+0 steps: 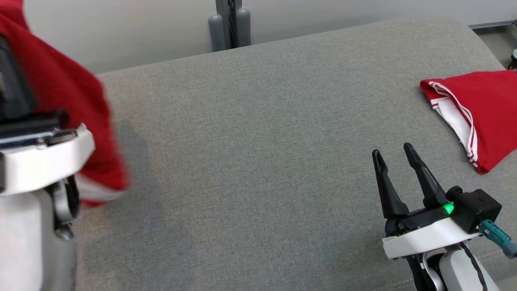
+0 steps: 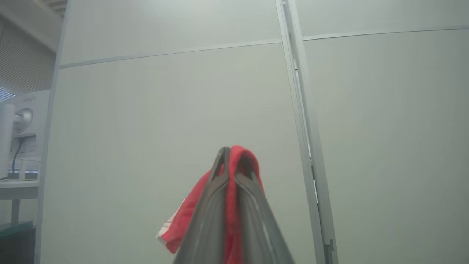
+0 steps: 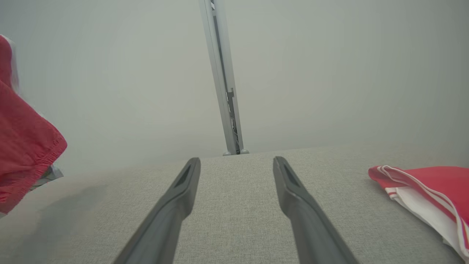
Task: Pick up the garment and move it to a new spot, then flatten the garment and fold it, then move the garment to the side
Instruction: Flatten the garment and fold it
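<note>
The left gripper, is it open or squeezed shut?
Shut. In the left wrist view, the left gripper has its two fingers pressed together, with the red garment pinched between them.

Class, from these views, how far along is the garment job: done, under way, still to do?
Done: left gripper is shut on the red garment, which hangs above the grey surface. Under way: carrying it to a new spot. Remaining: laying down, flattening, folding, moving aside; right gripper open, empty.

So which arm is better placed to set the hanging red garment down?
Left, I'd say. The left gripper is shut on the garment, which hangs above the grey surface. The right gripper is open and empty, near a folded garment.
</note>
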Robot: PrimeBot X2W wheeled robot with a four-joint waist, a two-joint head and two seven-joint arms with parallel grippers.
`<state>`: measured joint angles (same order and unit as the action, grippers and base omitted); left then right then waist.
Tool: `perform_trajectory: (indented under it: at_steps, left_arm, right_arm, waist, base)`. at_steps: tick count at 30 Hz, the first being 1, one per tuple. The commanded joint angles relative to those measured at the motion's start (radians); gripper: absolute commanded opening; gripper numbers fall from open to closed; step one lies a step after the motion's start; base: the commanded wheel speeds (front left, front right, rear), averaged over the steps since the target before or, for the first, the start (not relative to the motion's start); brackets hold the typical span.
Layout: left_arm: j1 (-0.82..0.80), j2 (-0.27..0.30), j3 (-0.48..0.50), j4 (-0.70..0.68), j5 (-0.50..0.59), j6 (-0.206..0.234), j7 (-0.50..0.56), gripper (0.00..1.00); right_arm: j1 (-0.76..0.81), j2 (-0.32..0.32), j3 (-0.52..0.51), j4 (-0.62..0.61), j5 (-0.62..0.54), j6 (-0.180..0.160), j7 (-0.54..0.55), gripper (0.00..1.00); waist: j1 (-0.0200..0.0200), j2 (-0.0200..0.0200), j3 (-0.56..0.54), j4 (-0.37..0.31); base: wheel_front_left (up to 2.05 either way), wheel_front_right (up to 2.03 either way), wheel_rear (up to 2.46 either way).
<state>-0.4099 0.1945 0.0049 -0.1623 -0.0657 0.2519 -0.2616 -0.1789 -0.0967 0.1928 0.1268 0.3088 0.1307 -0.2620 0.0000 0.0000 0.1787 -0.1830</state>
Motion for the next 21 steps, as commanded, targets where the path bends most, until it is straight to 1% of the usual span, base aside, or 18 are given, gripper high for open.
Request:
perform_trajectory:
  at_steps: [1,3,5,7,10,17,21]
  left_arm:
    - [-0.033,0.014,0.015,-0.021,-0.001,-0.008,-0.003,0.00]
    - [-0.059,0.030,0.019,-0.029,0.004,-0.025,-0.002,0.00]
    - [-0.075,0.035,0.001,-0.006,0.013,-0.044,-0.002,0.00]
    - [-0.091,0.034,-0.041,0.041,0.024,-0.068,-0.002,0.00]
    - [-0.114,0.015,-0.125,0.132,0.050,-0.103,0.008,0.00]
    - [-0.135,-0.091,-0.356,0.383,0.100,-0.174,0.027,0.00]
    - [-0.146,-0.130,-0.487,0.520,0.110,-0.199,0.022,0.00]
  right_arm:
    - [-0.003,-0.002,-0.005,0.002,-0.003,0.000,-0.004,1.00]
    - [-0.003,-0.001,-0.004,0.003,-0.004,0.000,-0.004,1.00]
    - [-0.002,-0.001,-0.002,0.002,-0.004,0.000,-0.004,1.00]
    - [0.000,0.001,0.001,0.001,-0.002,0.000,-0.004,1.00]
    - [-0.003,0.002,0.006,0.003,0.002,0.000,-0.004,1.00]
    - [-0.022,0.009,0.014,0.000,0.012,0.000,-0.003,1.00]
    - [-0.038,0.013,0.017,0.004,0.019,0.000,-0.002,1.00]
  waist:
    - [0.0000,0.0000,-0.004,0.000]
    - [0.0000,0.0000,-0.006,-0.001]
    - [0.0000,0.0000,-0.007,-0.004]
    - [0.0000,0.0000,-0.007,-0.007]
    - [0.0000,0.0000,-0.002,-0.017]
    - [0.0000,0.0000,0.022,-0.056]
    - [0.0000,0.0000,0.042,-0.089]
  base:
    - [0.00,0.00,0.00]
    - [0.00,0.00,0.00]
    - [0.00,0.00,0.00]
    - [0.00,0.00,0.00]
    - [0.00,0.00,0.00]
    - [0.00,0.00,0.00]
    - [0.00,0.00,0.00]
